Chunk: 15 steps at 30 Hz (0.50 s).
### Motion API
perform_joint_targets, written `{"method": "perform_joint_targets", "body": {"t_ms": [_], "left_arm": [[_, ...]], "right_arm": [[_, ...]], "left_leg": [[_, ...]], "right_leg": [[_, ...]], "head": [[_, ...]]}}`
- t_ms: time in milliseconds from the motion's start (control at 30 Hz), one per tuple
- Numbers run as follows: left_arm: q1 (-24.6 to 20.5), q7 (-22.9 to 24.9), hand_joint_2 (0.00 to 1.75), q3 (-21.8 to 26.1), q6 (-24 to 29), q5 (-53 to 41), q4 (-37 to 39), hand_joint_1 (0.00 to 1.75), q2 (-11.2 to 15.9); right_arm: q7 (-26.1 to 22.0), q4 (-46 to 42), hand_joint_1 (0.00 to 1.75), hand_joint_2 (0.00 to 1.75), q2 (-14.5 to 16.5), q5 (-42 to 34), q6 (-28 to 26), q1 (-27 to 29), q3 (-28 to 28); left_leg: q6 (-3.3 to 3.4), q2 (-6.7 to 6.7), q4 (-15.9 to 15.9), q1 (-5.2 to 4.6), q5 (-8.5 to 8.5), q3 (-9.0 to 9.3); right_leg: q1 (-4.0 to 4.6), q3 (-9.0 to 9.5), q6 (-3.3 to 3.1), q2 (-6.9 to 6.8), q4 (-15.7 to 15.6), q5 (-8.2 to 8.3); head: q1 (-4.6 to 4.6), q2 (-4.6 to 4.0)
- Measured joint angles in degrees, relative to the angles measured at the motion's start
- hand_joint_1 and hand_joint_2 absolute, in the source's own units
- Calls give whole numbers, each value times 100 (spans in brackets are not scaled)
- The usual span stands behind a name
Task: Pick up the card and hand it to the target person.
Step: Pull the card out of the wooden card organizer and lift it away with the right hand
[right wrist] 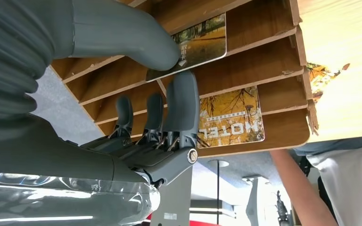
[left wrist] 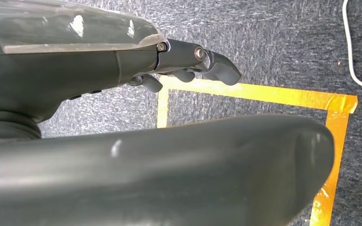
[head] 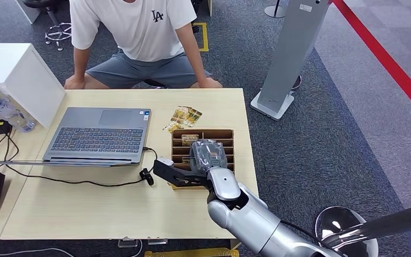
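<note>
Over the wooden card rack (head: 222, 134) at the table's right side, the right hand (head: 207, 155) is held with its thumb and a finger pressed together on the edge of a card (right wrist: 202, 40); in the right wrist view the card is seen pinched while most of it sits in its slot between the slats. The other fingers (right wrist: 124, 113) are curled below it, apart from the card. The left hand (left wrist: 188, 61) is seen in its wrist view hanging above the carpeted floor with fingers loosely curled and nothing in them; whether it counts as closed cannot be told.

By this showing, the grasp is judged made, but the card is not yet drawn out of the rack, and the lift and the handover are left to do. The person (head: 139, 32) in a white shirt is seated across the table (head: 85, 209), hands resting at its far edge, well apart from the rack.

On a second card (right wrist: 230, 117) in a neighbouring slot the word "HOTEL" can be read, shown upside down in that view, over an autumn-tree picture. On the shirt the letters "LA" are printed. A few loose cards (head: 185, 114) lie on the table just beyond the rack, their print too small to read. A laptop (head: 99, 136) stands open nearby.
</note>
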Motion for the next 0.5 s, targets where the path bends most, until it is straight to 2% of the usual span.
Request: {"method": "perform_joint_targets", "body": {"t_ms": [500], "left_arm": [[1,0,0,0,17,0,0,0,0]], "right_arm": [[-31,7,131,175,-2,-38,14,25,0]], "left_leg": [[0,0,0,0,0,2]], "right_leg": [[0,1,0,0,0,0]], "head": [[0,0]]}}
